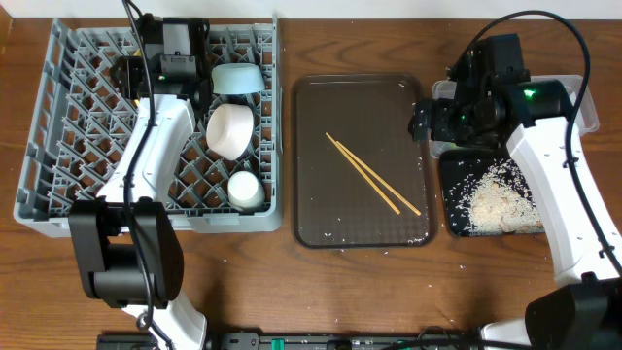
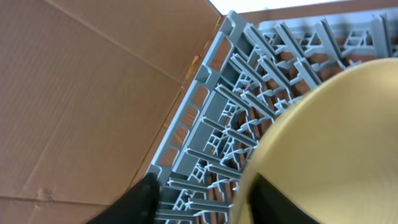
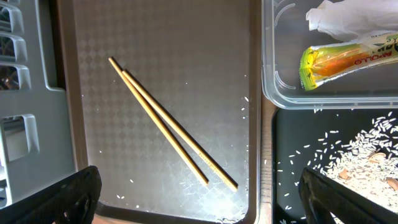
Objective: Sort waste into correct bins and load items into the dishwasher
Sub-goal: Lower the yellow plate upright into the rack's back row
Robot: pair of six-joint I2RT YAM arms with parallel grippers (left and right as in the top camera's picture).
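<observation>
**Q:** Where was the yellow plate [image 2: 329,124], and what held it?

**A:** It sat among the pegs at the far side of the dish rack [image 1: 58,146]. The left claw [image 2: 208,204] straddled its rim with jaws parted, one finger clear of the plate. To finish well, I judged, it should open fully and lift straight up so the plate would not tip. The right claw [image 3: 208,196] hung wide open and empty above the serving tray's [image 1: 321,107] right edge.

**Q:** And the count?

**A:** Two chopsticks [image 3: 168,124] on that tray. In the rack were one plate, one white bowl [image 1: 231,129], one light blue bowl [image 1: 237,78] and one cup [image 1: 245,188]. One wrapper [image 3: 348,62] and one napkin [image 3: 348,18] lay in the clear tub [image 3: 280,93]. Rice [image 1: 501,194] was scattered in the black tray [image 1: 457,170].
</observation>
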